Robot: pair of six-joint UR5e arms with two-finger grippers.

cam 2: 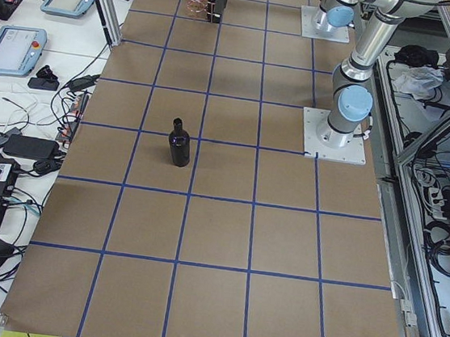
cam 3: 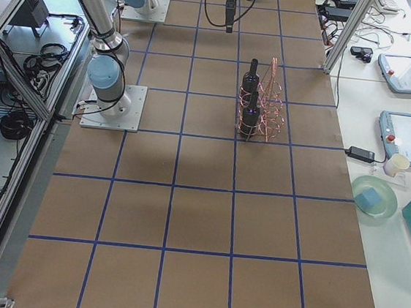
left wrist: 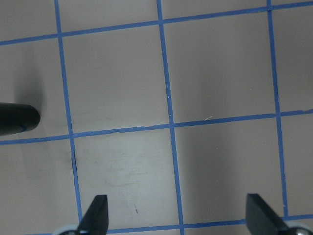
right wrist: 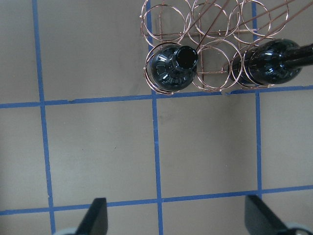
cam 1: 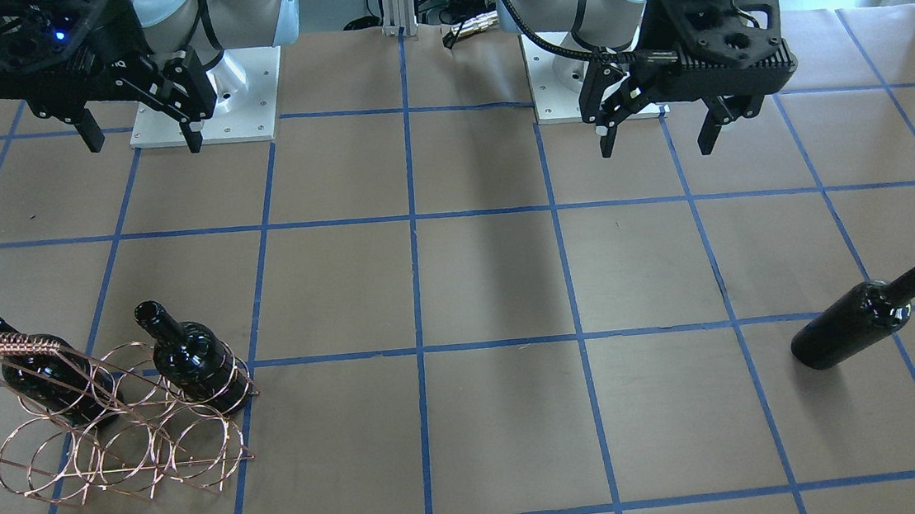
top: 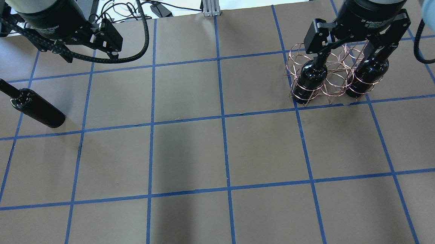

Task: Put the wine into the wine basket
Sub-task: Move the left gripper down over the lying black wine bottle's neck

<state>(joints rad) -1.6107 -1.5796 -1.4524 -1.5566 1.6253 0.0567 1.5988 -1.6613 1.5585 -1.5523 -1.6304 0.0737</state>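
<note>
I'm seeing the left end effector [cam 1: 655, 148] hovering spread and empty, the wine [cam 1: 868, 316] standing upright on the bench [cam 1: 493, 287] well off to its outer side, the right end effector [cam 1: 144, 144] hanging spread too, the wine basket [cam 1: 121, 435] sitting ahead of it, carrying two other bottles [cam 1: 193, 359].

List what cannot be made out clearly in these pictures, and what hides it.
1. Left wrist view: the loose wine bottle shows only one end; the picture's left edge cuts off the rest.
2. Overhead view: the right gripper covers the necks of the two racked bottles in the wine basket.
3. Exterior left view: the wine basket is too far and small to count its rings.
</note>
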